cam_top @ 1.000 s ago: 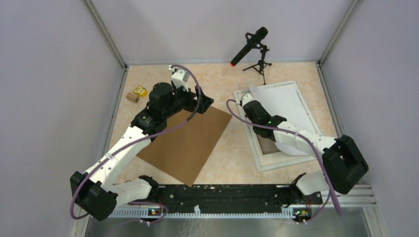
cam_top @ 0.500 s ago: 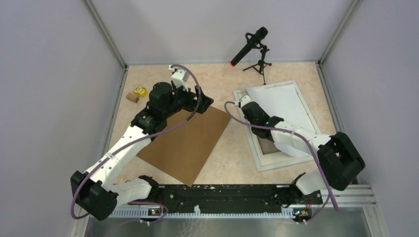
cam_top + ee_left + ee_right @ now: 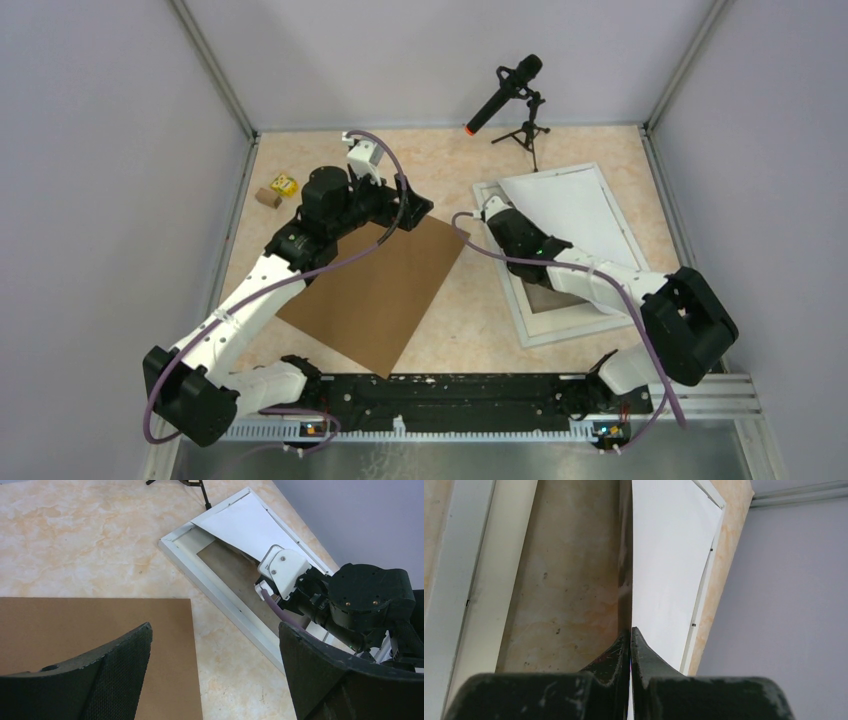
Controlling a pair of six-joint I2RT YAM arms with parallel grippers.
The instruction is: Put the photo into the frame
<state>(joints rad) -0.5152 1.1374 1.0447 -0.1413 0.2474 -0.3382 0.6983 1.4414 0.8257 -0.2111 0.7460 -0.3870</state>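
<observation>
The photo (image 3: pixel 565 208) shows its white back and stands tilted over the frame (image 3: pixel 572 333), a white moulding lying flat at the right of the table. My right gripper (image 3: pixel 492 213) is shut on the photo's left edge; in the right wrist view the pads (image 3: pixel 630 630) pinch the sheet (image 3: pixel 669 565) edge-on above the frame's inside (image 3: pixel 564 580). My left gripper (image 3: pixel 420 208) is open and empty over the far corner of the brown backing board (image 3: pixel 375 285). In the left wrist view the photo (image 3: pixel 245 527) leans in the frame (image 3: pixel 220 597).
A microphone on a small tripod (image 3: pixel 508 92) stands at the back. Two small blocks (image 3: pixel 278 187) lie at the far left. The backing board (image 3: pixel 90 630) lies flat left of the frame. Grey walls close the sides.
My right gripper has shifted slightly left with the photo, and the sheet's near end now bulges less over the frame. The left arm has not moved.
</observation>
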